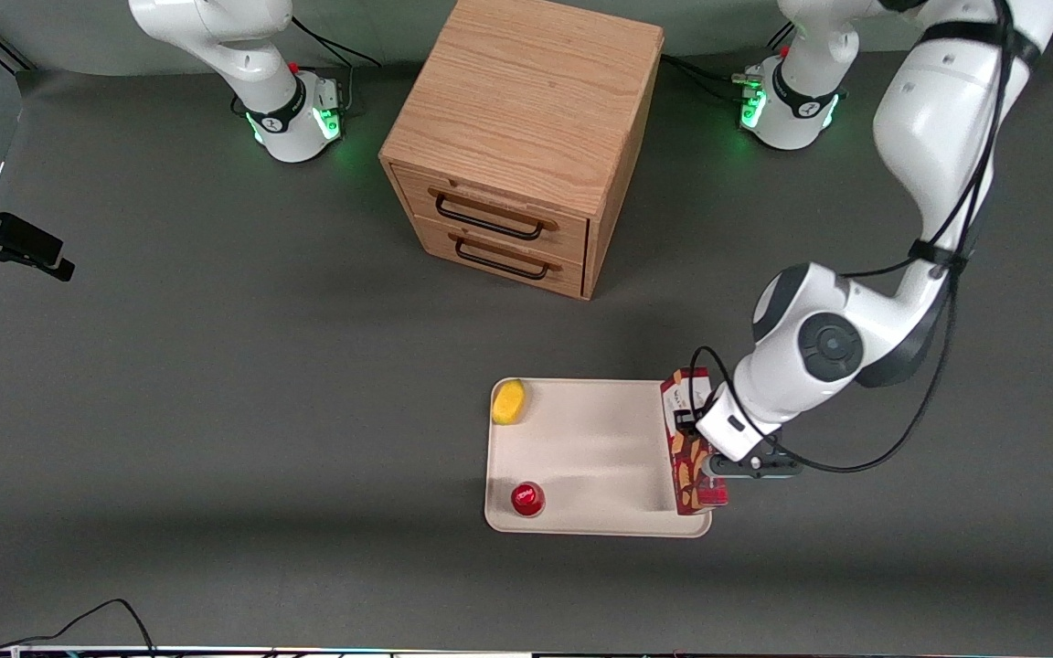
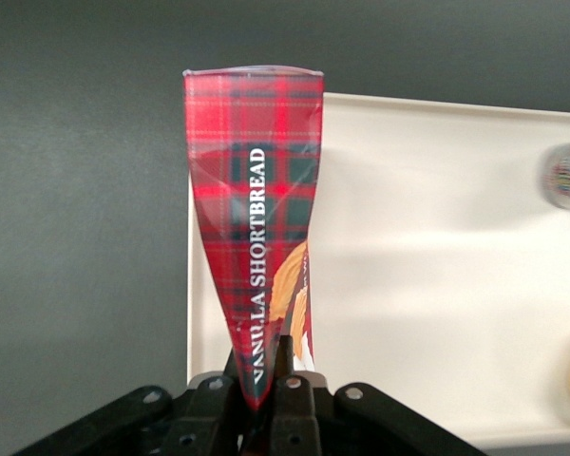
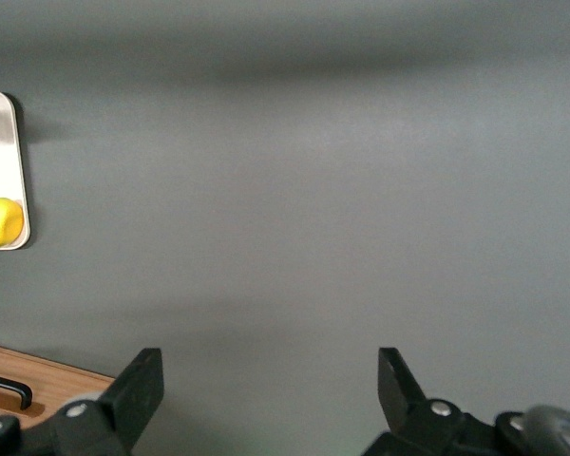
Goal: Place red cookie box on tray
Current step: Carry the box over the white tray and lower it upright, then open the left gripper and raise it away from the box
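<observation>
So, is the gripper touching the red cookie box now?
Touching. In the left wrist view the gripper has its fingers closed on the end of the red cookie box, no gap visible, over the tray edge.

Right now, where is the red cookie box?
In the front view the red cookie box lies along the tray edge toward the working arm's end, held by the gripper with its jaws shut on it; the red cup sits apart.

The red cookie box (image 1: 693, 440), slim, tartan-patterned with tan cookie pictures, lies lengthwise along the tray's (image 1: 595, 448) edge toward the working arm, pinched by the gripper (image 1: 707, 450); the flat cream tray sits on the table, nearer the front camera than the cabinet
</observation>
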